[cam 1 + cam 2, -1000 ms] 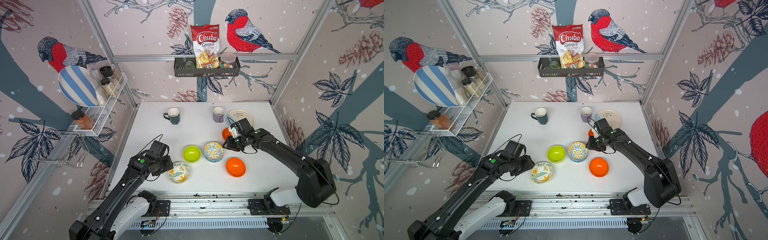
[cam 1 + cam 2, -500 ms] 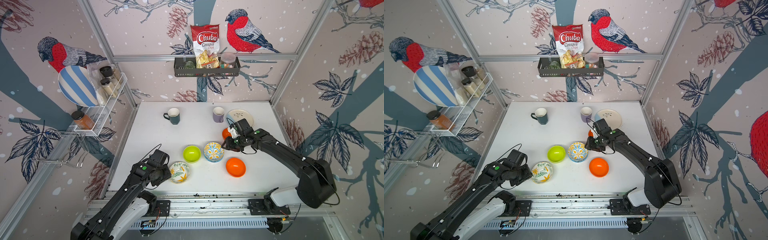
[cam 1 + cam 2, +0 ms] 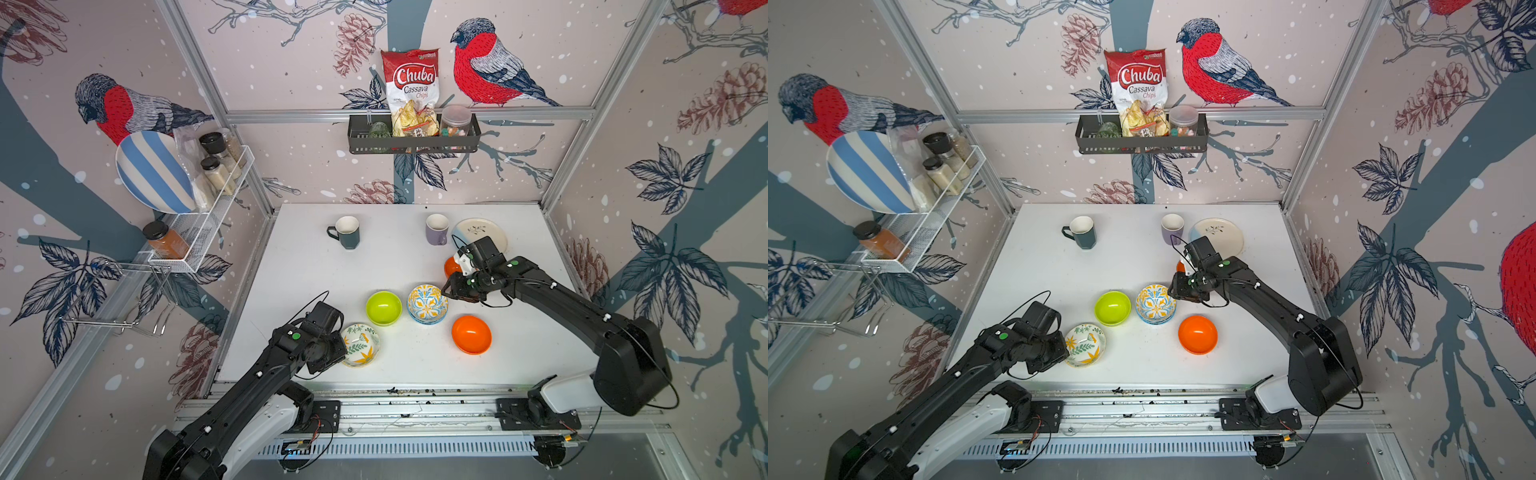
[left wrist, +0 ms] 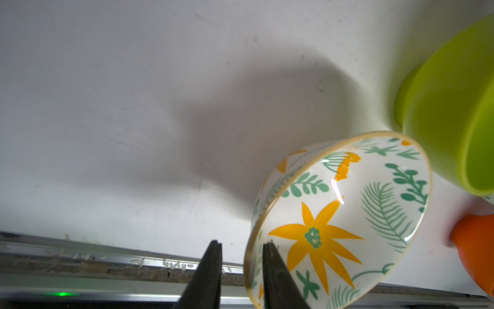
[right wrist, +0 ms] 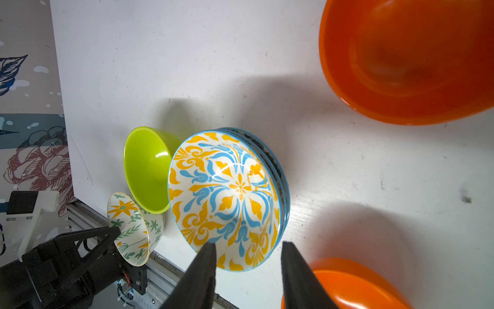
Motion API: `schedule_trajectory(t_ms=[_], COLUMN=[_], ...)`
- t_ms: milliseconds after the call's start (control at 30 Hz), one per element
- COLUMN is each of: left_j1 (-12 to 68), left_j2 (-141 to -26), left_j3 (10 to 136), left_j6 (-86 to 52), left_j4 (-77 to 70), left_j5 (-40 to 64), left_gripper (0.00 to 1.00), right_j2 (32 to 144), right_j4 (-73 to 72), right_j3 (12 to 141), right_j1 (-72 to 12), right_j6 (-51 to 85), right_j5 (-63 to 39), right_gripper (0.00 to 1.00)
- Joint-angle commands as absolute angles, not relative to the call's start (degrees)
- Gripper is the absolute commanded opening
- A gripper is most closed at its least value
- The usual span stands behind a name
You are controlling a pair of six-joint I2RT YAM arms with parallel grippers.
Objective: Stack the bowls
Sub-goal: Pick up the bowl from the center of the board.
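- While the stack is only partly built, both top views show the floral-topped stack in the middle of the table, with the lime bowl just beside it. The leaf-print bowl sits near the front edge with the left gripper at its rim. The right gripper is beside the stack, between the far orange bowl and the near orange bowl.
- Left wrist view: the fingers straddle the leaf-print bowl's rim, narrowly apart. One is inside and one outside with a sliver of gap, so nothing is clamped yet. Such a thin-rim pinch could let the bowl swing or slip on lifting, and the lime bowl is close enough to get knocked.
- Right wrist view: the fingers stand moderately apart and empty over the stack's edge. Coming down carelessly could strike that rim and shift the stack.
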State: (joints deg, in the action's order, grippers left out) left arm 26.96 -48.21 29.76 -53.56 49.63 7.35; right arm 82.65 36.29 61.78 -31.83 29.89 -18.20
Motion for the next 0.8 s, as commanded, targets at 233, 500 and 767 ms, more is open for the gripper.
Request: schedule_trajectory(t_ms=[233,500,767], left_j1=[27.16,27.16,27.16], left_j2=[-47.9,-48.1,-46.33], left_j3=[29.65,29.48,32.71], left_j6=[-53.17,-53.26,-52.68], left_j4=[48.52,48.64,49.45], left_j5=[7.11,6.77,10.23], left_gripper=[0.2,0.16,0.0], right_j2=[82.86,82.61,81.41], right_j4=[37.41,38.31,40.01], right_j3=[62.57,63.22,64.53], right_j1=[-32.23,-32.2,-32.57], right_j6=[28.75,28.56,28.59], right_j5=[-17.54,-17.14,-16.85], right_gripper=[0.43,0.43,0.43])
